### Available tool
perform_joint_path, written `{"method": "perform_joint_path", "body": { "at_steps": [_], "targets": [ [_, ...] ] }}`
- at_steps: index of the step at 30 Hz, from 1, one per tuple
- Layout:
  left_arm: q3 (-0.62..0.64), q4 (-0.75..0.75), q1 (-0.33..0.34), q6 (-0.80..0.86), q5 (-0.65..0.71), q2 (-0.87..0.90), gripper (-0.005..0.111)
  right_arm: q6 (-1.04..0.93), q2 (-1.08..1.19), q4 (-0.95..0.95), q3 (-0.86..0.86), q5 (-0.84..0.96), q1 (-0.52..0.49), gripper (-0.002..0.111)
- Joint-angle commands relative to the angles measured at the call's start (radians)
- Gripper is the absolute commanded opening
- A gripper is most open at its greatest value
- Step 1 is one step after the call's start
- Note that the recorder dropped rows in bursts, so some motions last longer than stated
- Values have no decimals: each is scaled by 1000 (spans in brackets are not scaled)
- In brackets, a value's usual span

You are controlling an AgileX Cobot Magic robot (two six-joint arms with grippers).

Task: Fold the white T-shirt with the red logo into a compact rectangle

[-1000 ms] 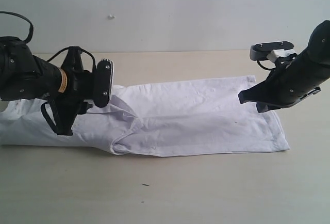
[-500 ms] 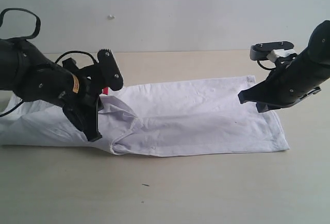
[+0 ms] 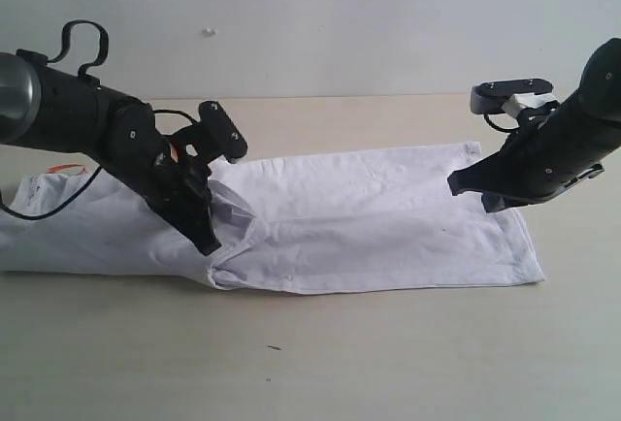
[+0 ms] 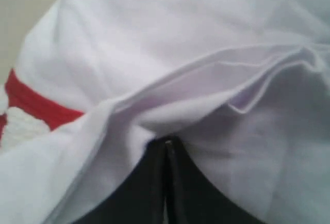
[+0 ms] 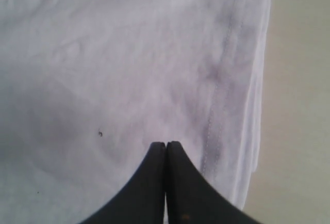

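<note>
A plain pale wall (image 3: 340, 23) backs a light beige counter (image 3: 388, 363), and from my station that is all the room I get. The white T-shirt (image 3: 369, 227) lies as a long flat band across the middle of the counter. One end is close to the left edge and the other stops short of the right edge. Its near side runs roughly parallel to the front edge.

The left gripper (image 3: 208, 242) is angled down onto the left half of the shirt, with its tip at a raised fold where the cloth bunches up. On the left wrist feed the two black fingers (image 4: 154, 188) are pressed together. Their tip is tucked under that fold, so cloth drapes around it. I cannot tell whether any fabric is actually pinched between them. Beside the fold, the red logo (image 4: 36, 106) peeks out from under a layer of white.

The right gripper (image 3: 456, 184) sits over the shirt's right portion, toward the far edge of the counter. Its fingers (image 5: 152, 182) are closed against each other with nothing between them. They point at smooth cloth just beside the stitched hem (image 5: 221, 95). I cannot say whether the tip touches the fabric.
</note>
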Motion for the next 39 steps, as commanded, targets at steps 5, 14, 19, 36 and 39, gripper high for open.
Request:
{"method": "perform_joint_path", "body": {
  "at_steps": [5,14,19,36,39],
  "targets": [
    [-13,28,46,-15,-275,18,0,-7,1,0,-7,-15,1,0],
    [-13,26,80,-200,-202,-29,0,-7,1,0,-7,-24,1,0],
    [-13,24,199,-381,-59,-121,22,1,1,0,-7,-17,1,0],
    [61,-489,624,-233,219,-161,60,-1,1,51,-7,14,1,0],
    [61,-499,649,-228,224,-150,60,-1,1,51,-7,14,1,0]
  ]
}}
